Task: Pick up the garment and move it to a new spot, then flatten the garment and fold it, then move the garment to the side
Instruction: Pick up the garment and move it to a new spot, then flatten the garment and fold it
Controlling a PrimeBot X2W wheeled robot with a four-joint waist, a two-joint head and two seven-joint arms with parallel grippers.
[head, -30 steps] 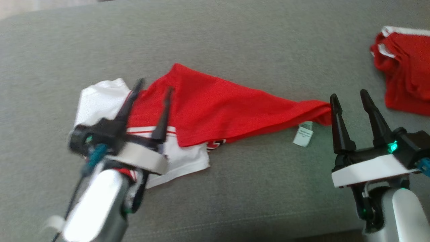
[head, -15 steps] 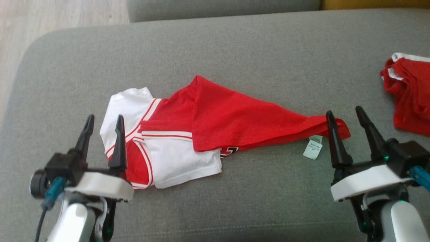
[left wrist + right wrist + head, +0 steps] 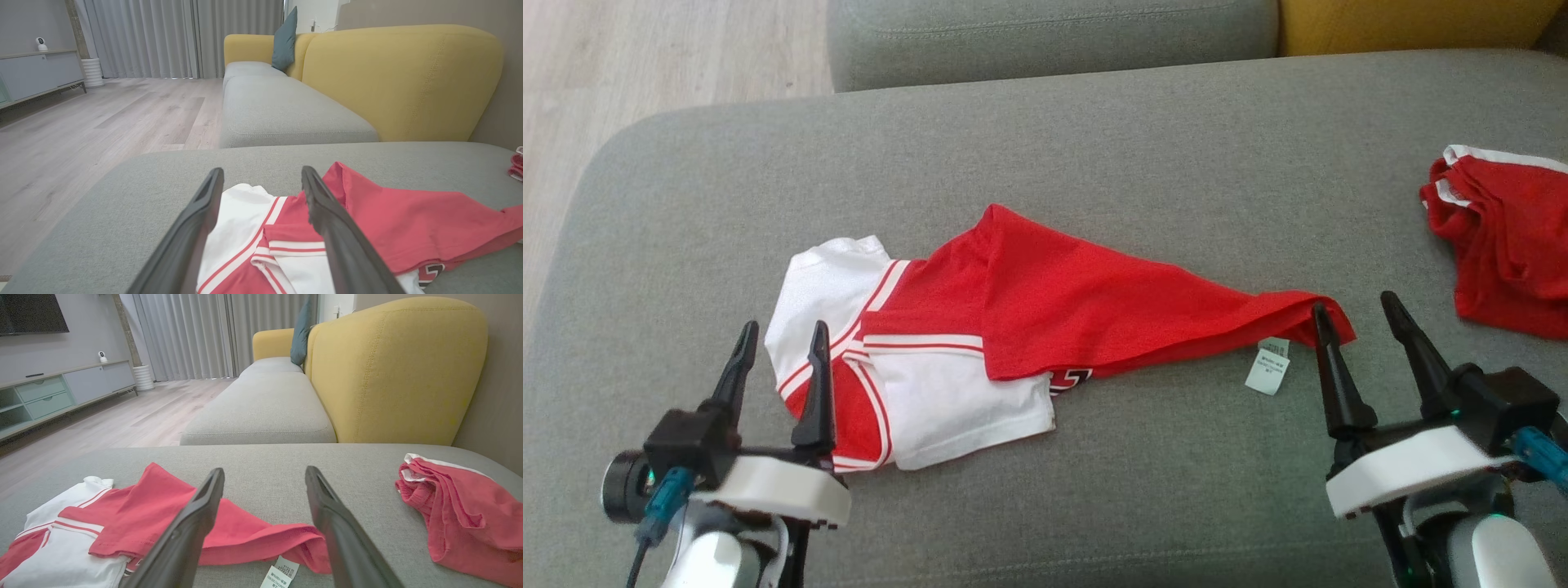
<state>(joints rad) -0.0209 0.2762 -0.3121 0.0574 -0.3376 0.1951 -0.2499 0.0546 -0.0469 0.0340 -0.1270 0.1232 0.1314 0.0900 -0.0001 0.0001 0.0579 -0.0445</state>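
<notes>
Left gripper (image 3: 784,328) spread wide, holding nothing; its two long dark tapered fingers hover at the white end of the garment (image 3: 1094,310). In the left wrist view the left gripper (image 3: 262,171) frames the white sleeve and striped trim. Right gripper (image 3: 1354,304) also spread wide and empty. Its inner finger lines up with the garment's bunched red tail end; contact cannot be told. In the right wrist view the red tail lies low between the fingers of the right gripper (image 3: 265,470).

Garment lies mid-cushion on the grey sofa seat (image 3: 1094,147), partly folded. The red mesh-like body tapers from a wide flap to a narrow twisted point at the right. White smooth panels with thin red-and-white stripe trim sit at the left. Small white care label (image 3: 1267,371) sticks out near the tail, lying on the cushion.

Seat fabric is coarse grey weave with rounded corners. Second red garment (image 3: 1511,253) with white edging sits crumpled at the far right, well apart. Yellow padded backrest (image 3: 396,367) stands behind, pale wood-plank floor (image 3: 645,57) to the left.
</notes>
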